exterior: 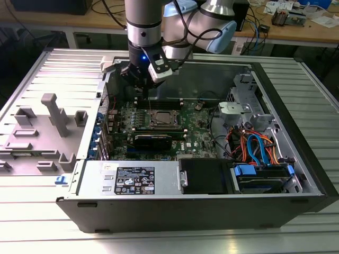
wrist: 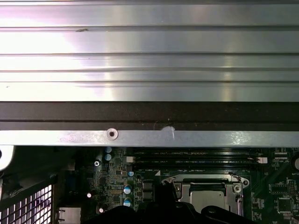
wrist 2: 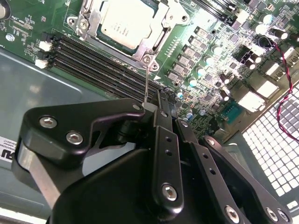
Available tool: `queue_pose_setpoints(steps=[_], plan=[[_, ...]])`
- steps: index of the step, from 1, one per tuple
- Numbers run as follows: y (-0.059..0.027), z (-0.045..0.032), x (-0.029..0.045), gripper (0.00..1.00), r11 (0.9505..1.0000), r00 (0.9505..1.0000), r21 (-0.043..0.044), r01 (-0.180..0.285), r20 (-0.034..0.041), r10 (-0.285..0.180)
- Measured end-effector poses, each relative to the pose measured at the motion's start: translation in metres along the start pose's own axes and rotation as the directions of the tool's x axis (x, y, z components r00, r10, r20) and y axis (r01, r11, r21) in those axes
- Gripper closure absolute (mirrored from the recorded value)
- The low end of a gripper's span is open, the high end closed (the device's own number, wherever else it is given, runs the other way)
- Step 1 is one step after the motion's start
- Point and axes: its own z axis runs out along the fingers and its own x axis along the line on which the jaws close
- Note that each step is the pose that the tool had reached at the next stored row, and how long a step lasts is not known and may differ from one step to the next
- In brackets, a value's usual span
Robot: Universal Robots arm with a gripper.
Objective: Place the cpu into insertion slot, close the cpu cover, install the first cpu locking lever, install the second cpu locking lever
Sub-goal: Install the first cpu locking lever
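Observation:
The cpu point(wrist 2: 122, 21) lies in the insertion slot point(exterior: 163, 119), its silvery top showing. The cpu cover point(wrist 2: 156, 28) is down, its frame lying over the chip's edges. A thin wire locking lever point(wrist 2: 147, 79) runs from the socket's corner screw to my fingertips. My gripper point(wrist 2: 161, 99) hangs just off that corner with its black fingers point(wrist 2: 164, 140) drawn together, the lever's end against them. In the exterior view the gripper point(exterior: 144, 91) sits low inside the case, behind the socket. The first wrist view shows the cover point(wrist: 205, 186) beyond the gripper's dark tip point(wrist: 163, 207).
Long black memory slots point(wrist 2: 93, 60) lie beside the socket. The case wall point(wrist: 149, 112) stands close behind the gripper. A drive cage with orange and blue cables point(exterior: 254, 148) fills the exterior view's right, a power supply point(exterior: 137, 180) the front. Grey fixtures point(exterior: 53, 116) stand outside at the left.

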Motion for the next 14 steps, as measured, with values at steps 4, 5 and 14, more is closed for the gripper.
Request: queue_pose_setpoints(steps=[4, 5, 14], plan=[[0.0, 0.0, -0.0007, 0.89, 1.0, 1.0, 0.0, 0.0, -0.0001, 0.0], [0.0, 0.0, -0.0012, 0.89, 1.0, 1.0, 0.0001, 0.0, -0.0001, 0.0], [0.0, 0.0, -0.0062, 0.89, 1.0, 1.0, 0.0, 0.0, 0.0, 0.0]])
